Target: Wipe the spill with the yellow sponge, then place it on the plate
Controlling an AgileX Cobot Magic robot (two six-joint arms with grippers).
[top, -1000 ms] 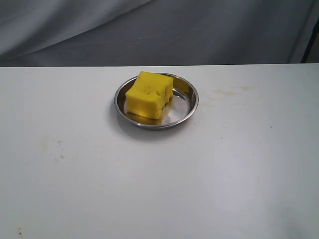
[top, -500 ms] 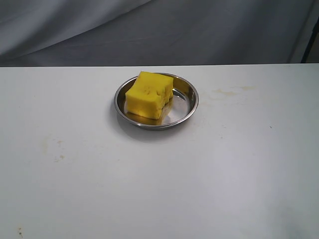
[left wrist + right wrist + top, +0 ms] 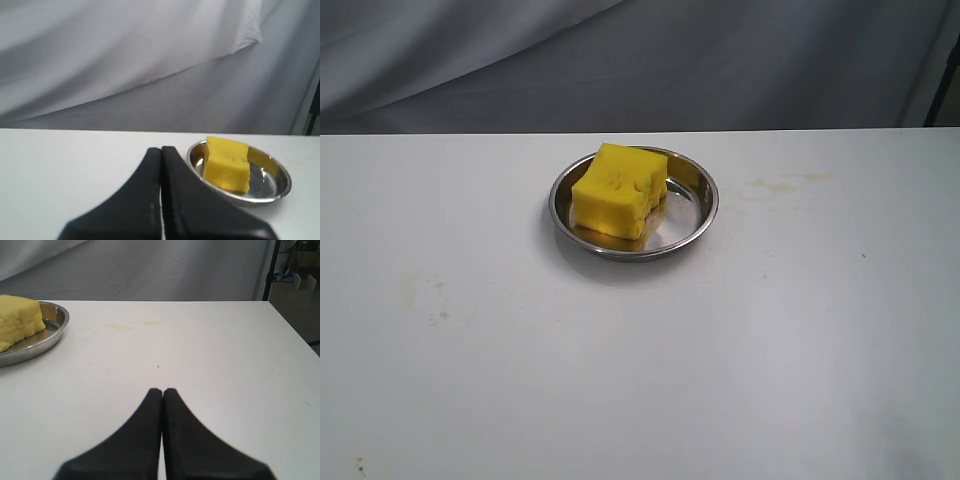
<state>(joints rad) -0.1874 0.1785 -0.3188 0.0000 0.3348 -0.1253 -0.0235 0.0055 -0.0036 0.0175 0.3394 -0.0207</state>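
The yellow sponge (image 3: 618,190) rests inside the steel plate (image 3: 700,215) at the back middle of the white table; both also show in the left wrist view, sponge (image 3: 227,164) in plate (image 3: 280,189), and in the right wrist view, sponge (image 3: 17,320) in plate (image 3: 50,337). No amber spill shows on the table. My left gripper (image 3: 161,149) is shut with nothing in it, well short of the plate. My right gripper (image 3: 163,390) is shut and empty, over bare table away from the plate. Neither gripper appears in the exterior view.
A faint pale yellowish stain (image 3: 785,183) lies on the table to the right of the plate, also seen as a stain (image 3: 125,326) in the right wrist view. Small specks (image 3: 435,300) mark the left side. A grey cloth backdrop (image 3: 640,60) hangs behind the table.
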